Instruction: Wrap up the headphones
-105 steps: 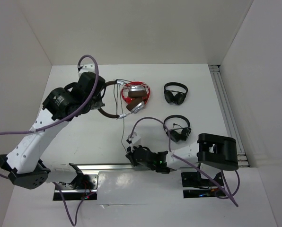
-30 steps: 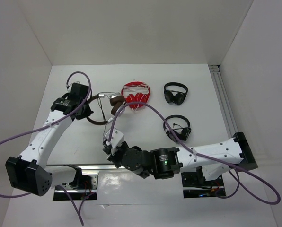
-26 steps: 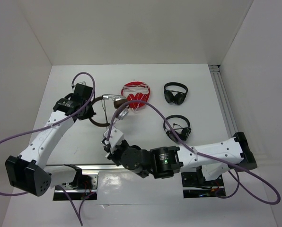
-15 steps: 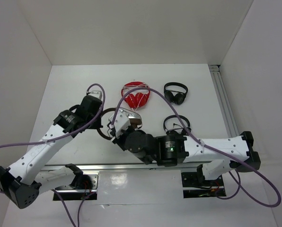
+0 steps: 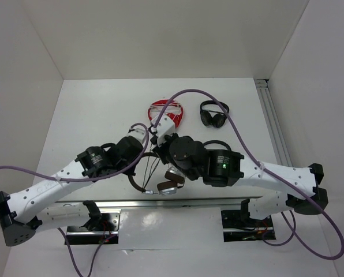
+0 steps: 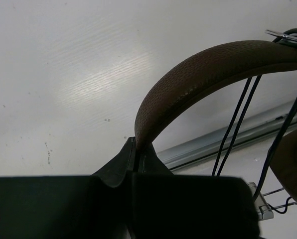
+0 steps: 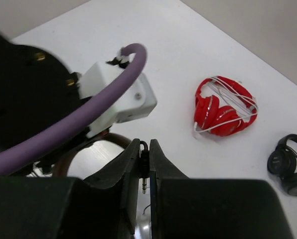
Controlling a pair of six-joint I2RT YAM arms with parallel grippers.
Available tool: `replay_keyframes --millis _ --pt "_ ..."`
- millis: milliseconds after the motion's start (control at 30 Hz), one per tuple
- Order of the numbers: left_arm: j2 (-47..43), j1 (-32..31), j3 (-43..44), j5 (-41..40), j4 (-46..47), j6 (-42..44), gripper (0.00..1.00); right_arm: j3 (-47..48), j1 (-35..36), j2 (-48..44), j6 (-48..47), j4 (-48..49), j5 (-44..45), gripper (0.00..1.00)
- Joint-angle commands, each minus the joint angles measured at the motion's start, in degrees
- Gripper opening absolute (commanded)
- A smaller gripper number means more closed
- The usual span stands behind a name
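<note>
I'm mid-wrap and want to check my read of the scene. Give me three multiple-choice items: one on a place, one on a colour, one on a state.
1. From the top camera, the red headphones lie:
A) beyond the brown headphones, away from the robot
B) nearer the robot than them
C) underneath them

2. The headband in the left end effector is:
A) black
B) brown
C) white

3. The right end effector is:
A) wide open
B) shut on the red pair
C) shut on the cable's plug

Answers:
1 A: the red pair sits farther up the view than the brown one.
2 B: the left wrist view shows a brown textured band pinched in the fingers.
3 C: the metal plug stands between its closed fingers.
</note>
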Motion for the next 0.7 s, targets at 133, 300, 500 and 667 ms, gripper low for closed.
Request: replay_keyframes --millis 133,300,500,667 --pt "-2.16 -4.52 6.39 -1.51 -4.72 -3.31 0.0 -5.88 -6.38 -2.38 -2.03 1.16 -1.73 0.0" --pt "-4.43 -4.52 9.64 -0.38 -7.89 -2.7 0.0 -9.58 -9.01 -2.39 -3.35 3.1 -5.42 0.0" --pt "-6.55 -4.52 11.76 3.84 -7.9 0.56 0.0 -11.52 -12.1 -2.39 -3.35 5.03 -11.3 0.0" --pt "-7.78 -4.52 14.83 3.32 -7.9 0.39 0.0 -14.41 -15.52 -3.71 -3.35 7.14 -18.32 0.0"
